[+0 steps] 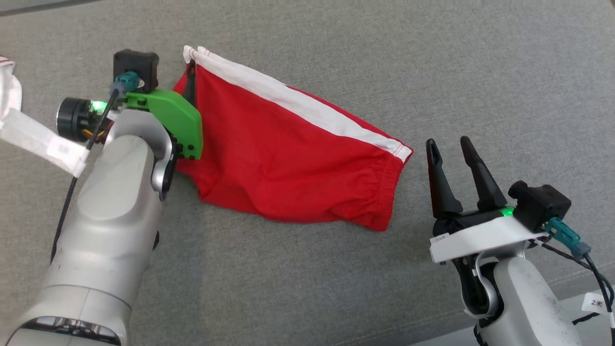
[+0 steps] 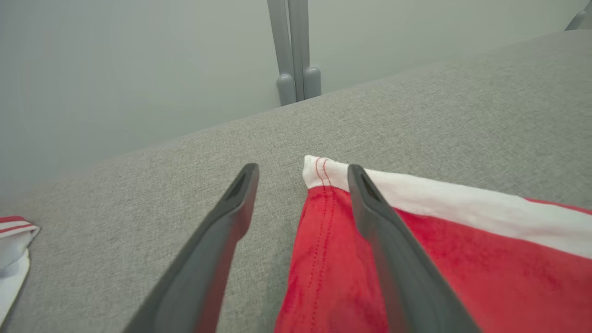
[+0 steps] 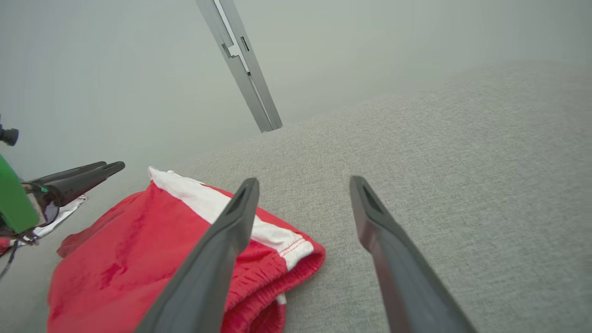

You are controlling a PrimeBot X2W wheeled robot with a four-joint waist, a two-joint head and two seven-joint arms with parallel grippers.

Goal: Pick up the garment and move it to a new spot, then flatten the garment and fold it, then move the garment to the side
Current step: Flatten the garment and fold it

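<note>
Claws apart on both arms, nothing clamped in either. Red garment (image 1: 288, 158) with a white stripe along its far edge and a gathered waistband, lying slightly rumpled on the grey fabric-covered bench (image 1: 480, 72), near the middle of the head view, waistband end toward the robot's right.

At the garment's far left corner, left claw (image 2: 300, 172), spread astride that corner: one finger (image 2: 384, 231) over the red cloth, the other over bare grey cover, the white stitched corner between them. Impossible to tell whether either finger touches the cloth. Green mount (image 1: 178, 115) of that wrist overlapping the garment's left edge in the head view.

Just beside the waistband end but clear of it, right claw (image 1: 449, 143), fingers pointing away from the robot over bare cover, white mount (image 1: 480, 238) behind them. From the right wrist view, left claw low over the far end of the garment.

Further out, at the left edge of the head view, a second piece of white cloth (image 1: 9, 91) with red stripes, well apart from the garment. Near it, a paper tag (image 1: 38, 139) on the left arm's cable. Beyond the bench's far edge, a grey post (image 2: 296, 46) against a pale wall (image 2: 92, 69).
</note>
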